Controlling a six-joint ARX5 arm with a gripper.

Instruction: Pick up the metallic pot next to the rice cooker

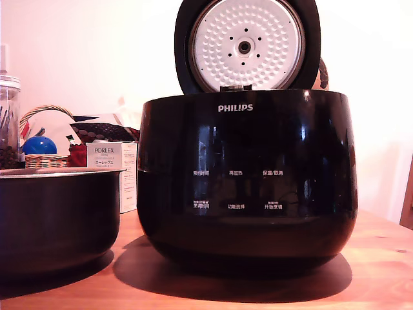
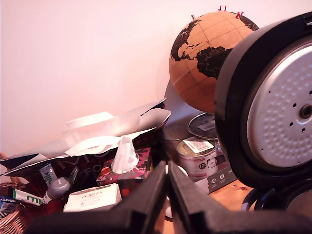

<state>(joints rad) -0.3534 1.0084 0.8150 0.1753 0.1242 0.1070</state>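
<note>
The rice cooker fills the middle of the exterior view, glossy black with a PHILIPS logo. Its round lid stands open, showing the dimpled white inner plate. The metallic pot sits just to the exterior view's left of the cooker, dark with a thin silvery rim, partly cut off by the frame edge. The exterior view does not show the arm. In the wrist view my gripper is shut, its two black fingers pressed together with nothing between them, raised beside the open lid. The pot is out of the wrist view.
Behind the pot stand a white PORLEX box, a wicker basket holding a blue ball, and a glass jar. The wrist view shows a cork globe, tins, a tissue box and bags against the wall.
</note>
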